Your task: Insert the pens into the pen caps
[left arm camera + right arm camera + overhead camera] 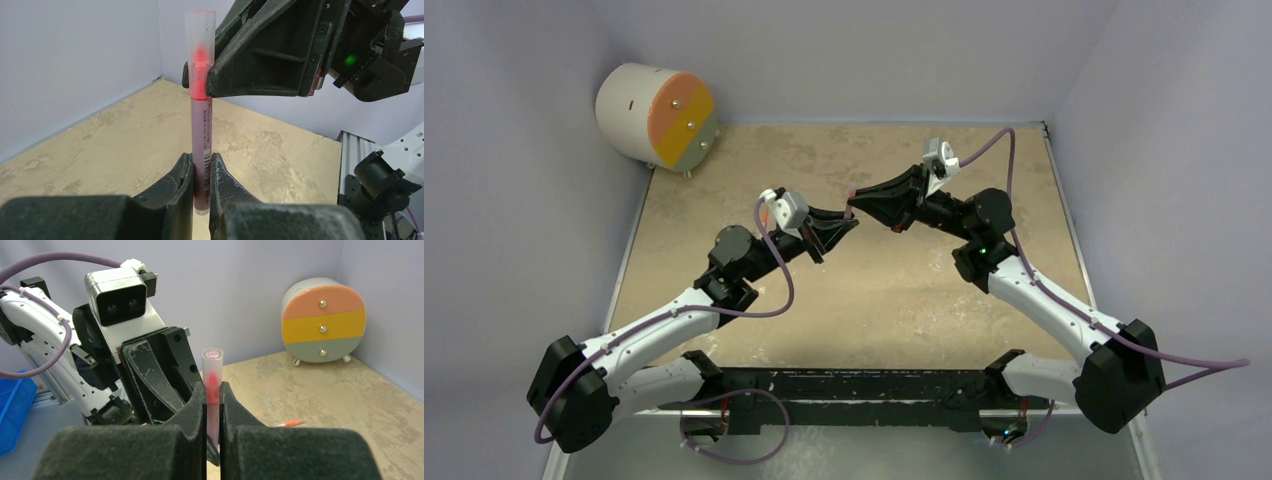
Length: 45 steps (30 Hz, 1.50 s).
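Observation:
A pinkish-mauve pen stands upright between the fingers of my left gripper, which is shut on its lower end. Over the pen's red tip sits a frosted translucent pen cap. My right gripper is shut on that cap where it meets the pen, and the cap's top sticks out above the jaws. In the top view the left gripper and the right gripper meet nose to nose above the middle of the table. An orange-red pen lies flat on the table beyond the right gripper.
A round little drawer cabinet with orange, yellow and grey fronts stands at the table's far left corner. A blue bin sits off the table beside the left arm. The tan tabletop is walled at the back and sides.

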Available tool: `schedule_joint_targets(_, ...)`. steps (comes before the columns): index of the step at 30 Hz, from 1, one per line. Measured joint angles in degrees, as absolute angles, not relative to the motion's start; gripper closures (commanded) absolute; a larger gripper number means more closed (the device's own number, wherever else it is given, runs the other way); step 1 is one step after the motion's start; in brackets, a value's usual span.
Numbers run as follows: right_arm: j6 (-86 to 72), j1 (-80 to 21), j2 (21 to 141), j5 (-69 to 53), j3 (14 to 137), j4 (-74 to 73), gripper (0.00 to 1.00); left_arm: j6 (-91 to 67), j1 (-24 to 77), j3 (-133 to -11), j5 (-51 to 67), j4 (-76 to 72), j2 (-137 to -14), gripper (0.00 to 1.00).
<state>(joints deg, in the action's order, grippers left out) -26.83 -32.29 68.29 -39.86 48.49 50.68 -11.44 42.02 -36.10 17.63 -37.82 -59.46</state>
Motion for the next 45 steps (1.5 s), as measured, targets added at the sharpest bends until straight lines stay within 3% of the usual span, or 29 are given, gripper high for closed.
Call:
schedule_joint_targets(11,-25.85,-32.29,68.25,-39.53,48.49,50.33,0.99,-11.53,42.02,-36.49,16.91,-38.11,-60.25,1.0)
schedule_joint_targets(23,-23.53,-32.42,67.72,-38.46,48.53,48.9,0.77,-11.44,42.02,-36.49,17.78,-38.04,-60.25,1.0)
schedule_joint_targets(30,-22.72,-32.62,67.72,-38.5,48.53,47.0,0.72,-11.44,42.02,-36.53,18.24,-38.13,-60.25,1.0)
schedule_joint_targets(39,-22.26,-32.6,67.53,-38.5,48.53,44.84,0.57,-11.42,42.02,-36.62,19.11,-38.54,-60.25,1.0)
schedule_joint_targets(45,-21.85,-32.6,66.98,-38.5,48.6,43.53,0.55,-11.42,42.02,-36.99,19.75,-39.46,-60.31,1.0)
